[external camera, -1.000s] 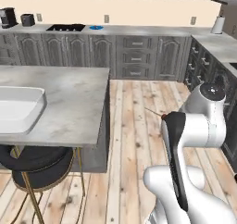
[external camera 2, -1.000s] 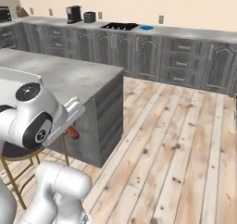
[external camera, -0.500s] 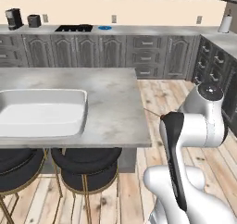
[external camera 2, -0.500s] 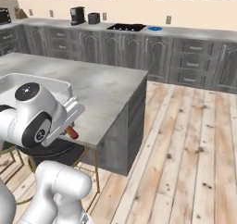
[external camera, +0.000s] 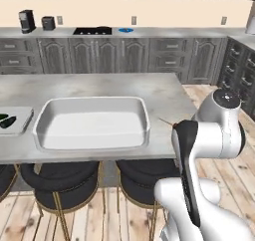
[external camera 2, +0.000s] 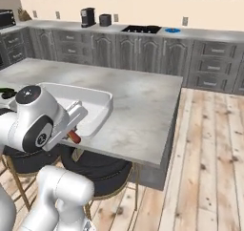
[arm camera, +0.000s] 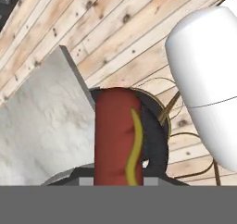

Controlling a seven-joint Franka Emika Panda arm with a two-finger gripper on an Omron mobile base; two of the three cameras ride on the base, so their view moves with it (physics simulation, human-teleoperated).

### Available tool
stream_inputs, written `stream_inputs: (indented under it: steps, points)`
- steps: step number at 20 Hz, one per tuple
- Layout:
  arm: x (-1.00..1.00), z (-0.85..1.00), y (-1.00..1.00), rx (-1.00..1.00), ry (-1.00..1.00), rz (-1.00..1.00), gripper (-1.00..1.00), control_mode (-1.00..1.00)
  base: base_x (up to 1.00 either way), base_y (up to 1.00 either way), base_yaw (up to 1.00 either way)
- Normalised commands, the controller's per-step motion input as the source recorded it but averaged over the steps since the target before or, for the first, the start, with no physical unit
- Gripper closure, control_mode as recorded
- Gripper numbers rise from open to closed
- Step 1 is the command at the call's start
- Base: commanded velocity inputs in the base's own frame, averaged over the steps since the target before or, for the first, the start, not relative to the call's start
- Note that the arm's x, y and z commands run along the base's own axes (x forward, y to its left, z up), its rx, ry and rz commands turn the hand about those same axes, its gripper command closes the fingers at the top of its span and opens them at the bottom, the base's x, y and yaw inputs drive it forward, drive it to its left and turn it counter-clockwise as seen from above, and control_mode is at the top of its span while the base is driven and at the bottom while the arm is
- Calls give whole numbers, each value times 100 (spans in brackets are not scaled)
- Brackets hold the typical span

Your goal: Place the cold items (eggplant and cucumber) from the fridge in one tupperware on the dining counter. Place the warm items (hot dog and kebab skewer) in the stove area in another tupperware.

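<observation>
The kitchen was grey-cabinetted with a plank floor, and a marble island tabletop (external camera: 164,90) stood in front of us with dark round stools tucked under its near edge. On that tabletop sat a large white tupperware (external camera: 92,123), empty as far as we could see. A second, smaller tupperware (external camera: 17,121) lay at the far left edge of the left base view with something dark green in it, which we took for the cold items, though we could not tell which ones.

Our tool (external camera 2: 74,136) was closed narrow on the kebab skewer (arm camera: 118,135), which the hand view showed as a red sausage with a yellow stripe running up between the tips. In the right base view its red end stuck out just below the hand, near the white tupperware's (external camera 2: 97,111) near rim and over the tabletop's edge.

We judged the risks as these. The kebab skewer hung low beside the rim, so a flat sweep forward could knock the container or catch the tabletop's edge. A release made too early would send it down onto a stool (arm camera: 155,140) or the floor. Dropping it with the green items would mix warm with cold.
</observation>
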Motion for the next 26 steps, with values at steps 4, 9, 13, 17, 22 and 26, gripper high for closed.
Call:
stream_inputs:
  steps: [4, 9, 13, 17, 22, 26]
  points:
    - [0, 0, 0, 0, 0, 0, 100, 100, 0, 100, 0]
    - [0, 0, 0, 0, 0, 0, 100, 100, 2, 84, 7]
    - [0, 0, 0, 0, 0, 0, 100, 100, 8, 51, 18]
    - [15, 0, 14, -3, 0, 15, 100, -100, 2, 10, 5]
    - [63, 1, -4, 0, 5, 16, 100, -100, 0, 0, 0]
    - [85, 1, -36, 0, 10, 4, 100, -100, 0, 0, 0]
